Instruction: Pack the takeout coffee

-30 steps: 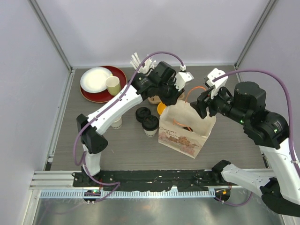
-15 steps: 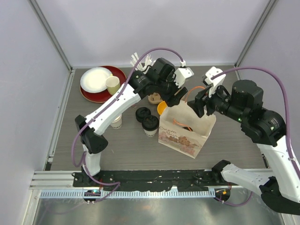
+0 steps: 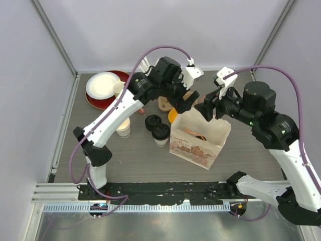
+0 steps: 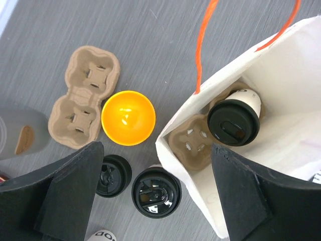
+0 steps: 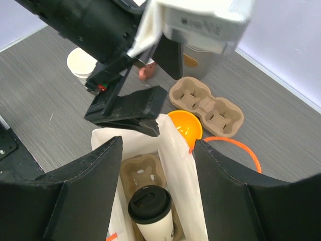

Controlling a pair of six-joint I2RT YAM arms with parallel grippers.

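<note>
One cup [image 4: 234, 122] stands inside the bag [image 4: 296, 60], in a carrier [image 4: 188, 143] slot (lid on). The other cup [image 3: 161, 133] stands just outside the bag. Above the bag's mouth hover the left gripper [image 3: 184, 103] and right gripper [image 3: 206, 111], both spread wide, empty.

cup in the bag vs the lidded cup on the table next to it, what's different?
Place: the bagged cup sits in a pulp carrier inside the paper bag; the table cup stands on bare tabletop just outside the bag wall.
Pose: the bagged cup shows white sidewall and seems to lean; the table cup is seen lid-on, apparently upright.
Shared: both are cream-white paper with black lids fitted.
</note>
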